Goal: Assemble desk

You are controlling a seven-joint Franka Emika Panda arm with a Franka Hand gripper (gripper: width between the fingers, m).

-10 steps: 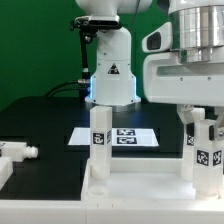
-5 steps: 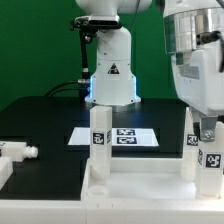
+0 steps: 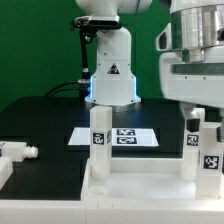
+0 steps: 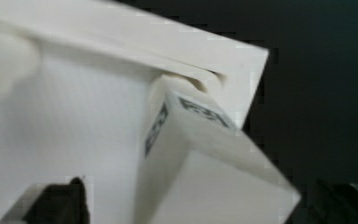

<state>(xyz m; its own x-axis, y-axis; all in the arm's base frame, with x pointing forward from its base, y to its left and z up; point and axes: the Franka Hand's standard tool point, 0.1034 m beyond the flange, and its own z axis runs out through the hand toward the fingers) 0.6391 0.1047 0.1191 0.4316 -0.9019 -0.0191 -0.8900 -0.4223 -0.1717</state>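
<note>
A: Start at the exterior view's left. What is there?

B: A loose leg (image 3: 14, 152) lies on its side on the black table (image 3: 40, 115), well apart from the rest. Next comes the tabletop (image 3: 150, 185), flat at the front, with one leg (image 3: 100, 138) standing upright in its far-left corner. Behind it lies the marker board (image 3: 130, 137).

A: And on the right?

B: A second upright leg (image 3: 194, 148) stands in the tabletop's right corner, with another tagged leg (image 3: 211, 160) just beside it, nearer the camera. The gripper (image 3: 197, 112) hangs directly above that corner.

A: Are the fingers on it?

B: I judge not. In the wrist view the dark fingertips (image 4: 55, 200) stand wide apart on either side of the leg (image 4: 202, 150), with gaps showing, so the jaws look released rather than clamped.

A: What could go wrong?

B: If the leg is not fully screwed in, it may lean or wobble once the arm lifts. A rising finger could also snag it and tug the tabletop askew, since the clearance looks slim.
</note>
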